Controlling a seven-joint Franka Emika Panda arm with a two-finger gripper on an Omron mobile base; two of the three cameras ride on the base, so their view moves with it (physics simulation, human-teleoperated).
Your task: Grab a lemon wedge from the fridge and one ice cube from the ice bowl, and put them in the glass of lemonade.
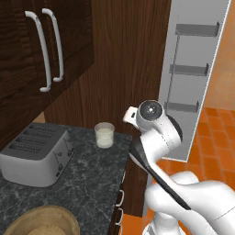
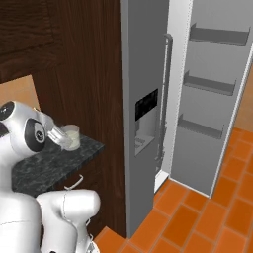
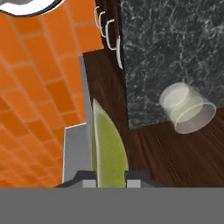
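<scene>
Now the gripper [image 3: 110, 175] has its two dark fingertips [image 3: 84, 178] pinched tight on a lemon wedge [image 3: 108, 146], a yellow-green sliver that juts forward between them in the hand view. Past the wedge that view looks down on orange floor tiles [image 3: 35, 83], a strip of dark wood, and the edge of the speckled dark counter [image 3: 175, 48], where the glass of lemonade [image 3: 187, 108] stands with its pale liquid, off to one side of the wedge and well apart from it. From the left base camera the glass [image 1: 104, 134] sits near the counter's [image 1: 87, 183] back edge, close to the wood wall, with a silver four-slot toaster [image 1: 37, 153] to its left and the tan-brown ice bowl [image 1: 43, 222] down at the near edge; whatever lies in the bowl is too cut off to make out. The white arm [image 1: 160, 137] bends up just beside the counter's end. From the right base camera the fridge [image 2: 143, 108] stands tall and grey with its black dispenser panel [image 2: 147, 106] facing us, and its far door [image 2: 212, 94] hangs swung wide, three grey shelves showing on the inside. White handles [image 1: 46, 50] hang on the dark upper cabinet [image 1: 27, 69] above the toaster.
</scene>
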